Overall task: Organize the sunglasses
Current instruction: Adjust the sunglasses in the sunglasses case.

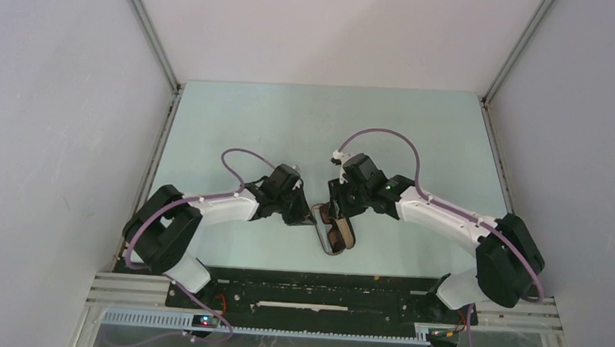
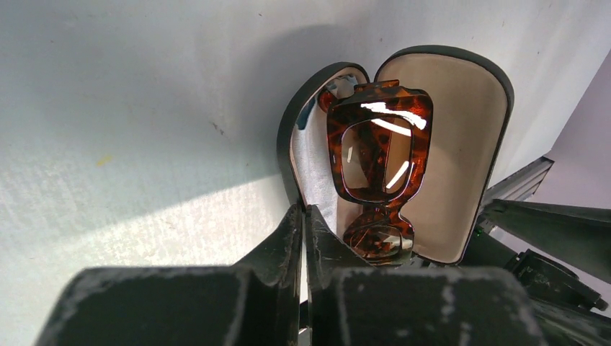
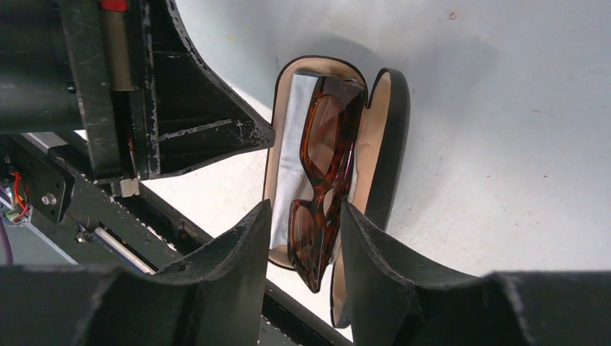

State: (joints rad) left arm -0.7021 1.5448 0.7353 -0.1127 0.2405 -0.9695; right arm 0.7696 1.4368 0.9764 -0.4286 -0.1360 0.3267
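The brown tortoiseshell sunglasses (image 1: 336, 227) lie folded in the open black case (image 1: 347, 241) with tan lining, near the table's front edge. In the left wrist view the sunglasses (image 2: 378, 144) lie with their lenses facing the camera. My left gripper (image 1: 308, 218) (image 2: 303, 223) is shut on the rim of the case's left half. My right gripper (image 1: 336, 213) (image 3: 302, 209) is open, with its fingers above the sunglasses (image 3: 324, 166), whose near end sticks out over the case's rim (image 3: 396, 130).
A pale grey cloth (image 3: 292, 158) lines the case's left half under the sunglasses. The black base rail (image 1: 322, 289) runs just in front of the case. White walls enclose the pale green table (image 1: 291, 125) on three sides.
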